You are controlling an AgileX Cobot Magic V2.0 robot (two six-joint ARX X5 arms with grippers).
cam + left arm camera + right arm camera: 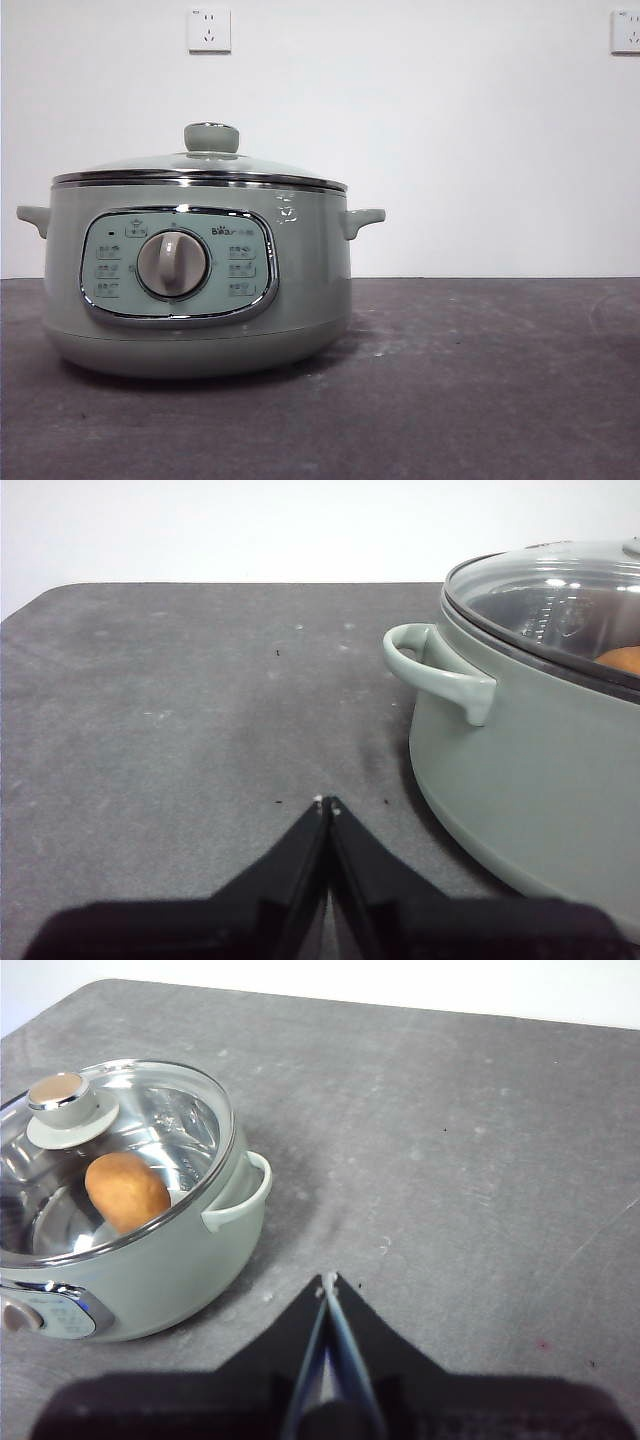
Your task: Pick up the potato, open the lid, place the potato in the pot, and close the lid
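**A:** Pot first: what do you see of it?

**B:** You have the large round sage-green electric cooker [197, 290] standing on the dark grey table [480, 380], toward the left of the front view. Its chrome-framed control panel [178, 266] faces you, with the grey dial [172, 264] in the middle, and 2 small handles stick out at the sides.

**A:** And the lid?

**B:** The round glass lid with the chrome rim [200, 172] sits flat on the cooker, sage-green knob [211, 137] on top. It looks seated evenly all round.

**A:** Where is the potato?

**B:** Look through the glass in the right wrist view: the oval orange-brown potato [126, 1192] lies inside the cooker on the shiny metal floor, under the lid. The left wrist view shows only a sliver of it [622, 660] behind the glass. From the front you cannot see it at all.

**A:** The grippers?

**B:** Your left gripper [327, 803] hangs over bare table beside one handle of the cooker, apart from it, its 2 black jaws pressed together at the tips and holding nothing. Your right gripper [327, 1280] hangs over the table on the cooker's other side, near the other handle but not touching it, jaws likewise closed and empty. Neither arm shows in the front view.

**A:** Anything else?

**B:** 2 white wall sockets [209, 30] on the white wall behind.
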